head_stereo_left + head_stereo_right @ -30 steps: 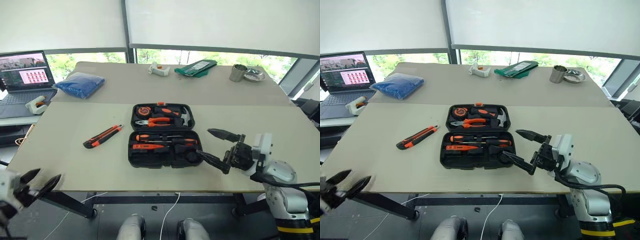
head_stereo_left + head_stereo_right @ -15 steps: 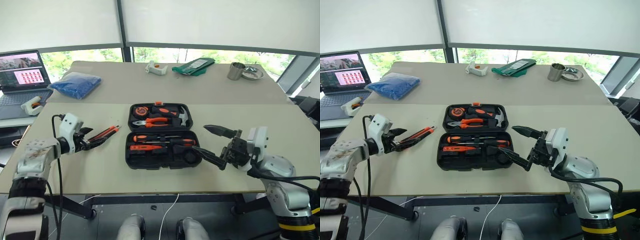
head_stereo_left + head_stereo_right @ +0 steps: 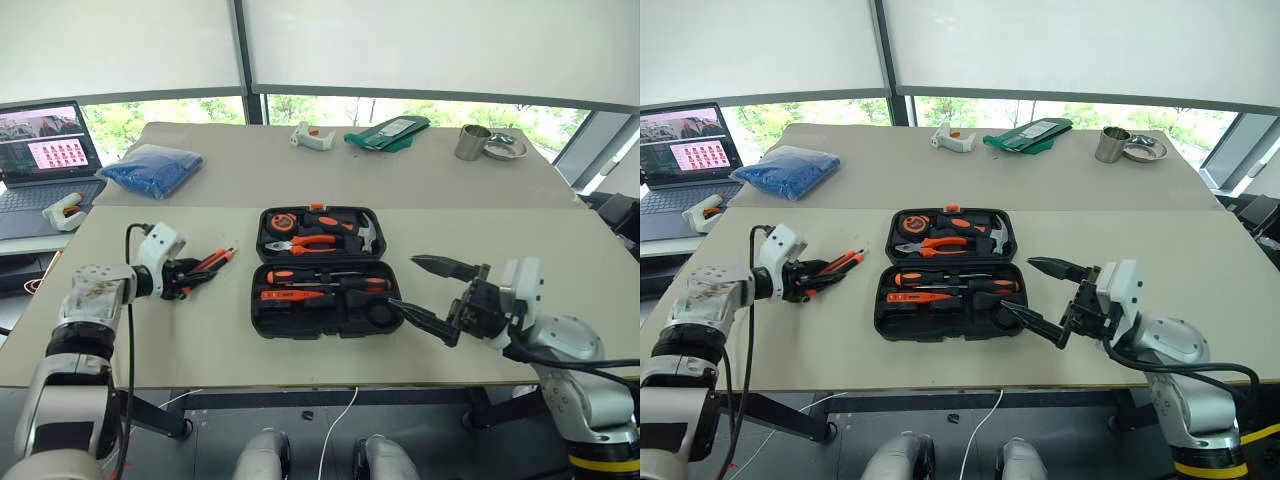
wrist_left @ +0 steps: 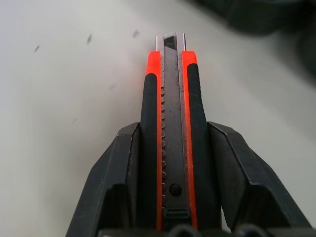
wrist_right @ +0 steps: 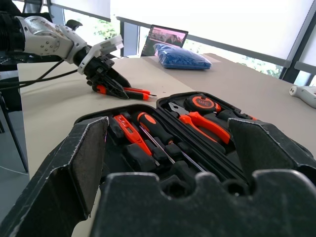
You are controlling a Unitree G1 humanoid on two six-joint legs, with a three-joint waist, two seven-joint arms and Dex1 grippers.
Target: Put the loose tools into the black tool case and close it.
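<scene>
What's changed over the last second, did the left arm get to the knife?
Yes. The left gripper came up from below the table edge to the utility knife, and its fingers now bracket the handle. The knife lies where it was. The right gripper hangs open beside the open tool case, unmoved.

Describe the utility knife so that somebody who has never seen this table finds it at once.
Start at the open black tool case in the middle of the near table. Look to its left: the utility knife lies there between the fingers of the left tool. It is the one orange-and-black tool outside the case.
</scene>
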